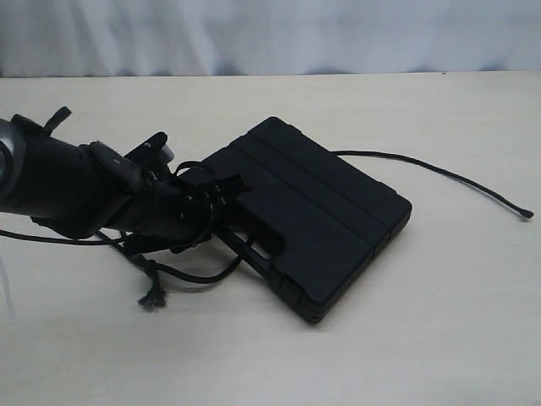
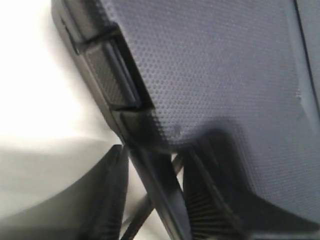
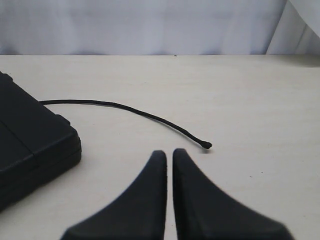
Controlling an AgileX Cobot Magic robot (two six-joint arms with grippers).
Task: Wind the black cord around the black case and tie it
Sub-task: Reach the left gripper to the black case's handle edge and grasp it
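Observation:
The black case [image 1: 321, 220] lies flat mid-table, ribs across its lid. The black cord [image 1: 423, 165] comes out from behind the case's far edge and trails right to its plain tip [image 1: 528, 214]. Its knotted, frayed end [image 1: 152, 298] lies on the table left of the case, under my left arm. My left gripper [image 1: 221, 199] is open at the case's handle side. In the left wrist view the fingers [image 2: 107, 200] straddle the case's [image 2: 225, 75] edge bar, with a cord strand [image 2: 142, 212] between them. My right gripper [image 3: 169, 154] is shut on nothing, just short of the cord tip [image 3: 205, 145].
The pale table [image 1: 423, 338] runs back to a white curtain [image 1: 270, 34]. The left arm's smooth cable hangs along the arm at the left. The case's corner [image 3: 30, 135] shows in the right wrist view; the right gripper is outside the exterior view.

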